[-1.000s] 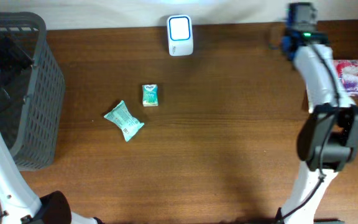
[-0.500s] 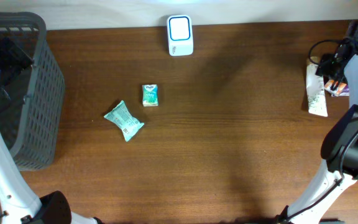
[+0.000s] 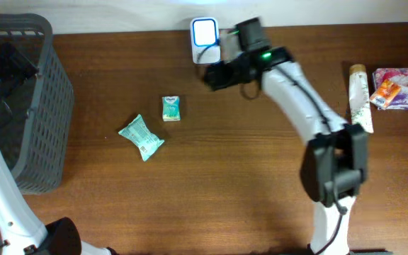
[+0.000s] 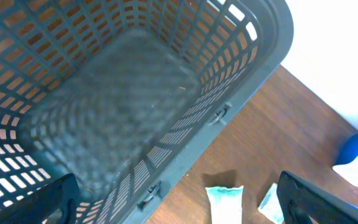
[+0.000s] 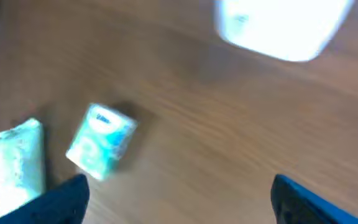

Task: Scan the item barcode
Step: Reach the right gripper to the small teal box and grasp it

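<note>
The right gripper (image 3: 212,76) hangs wide and empty beside the white, blue-rimmed scanner box (image 3: 205,40) at the far edge of the brown wooden worktop (image 3: 246,163). A small green-and-white carton (image 3: 171,108) lies left of it, with a crinkled teal pouch (image 3: 141,137) nearer. The left gripper (image 4: 179,200) gapes wide above the grey plastic mesh basket (image 4: 229,93).

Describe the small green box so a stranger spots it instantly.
Start at the grey basket on the left. Two green items lie to its right. The box is the smaller, rectangular one nearer the white scanner, not the crumpled packet.
</note>
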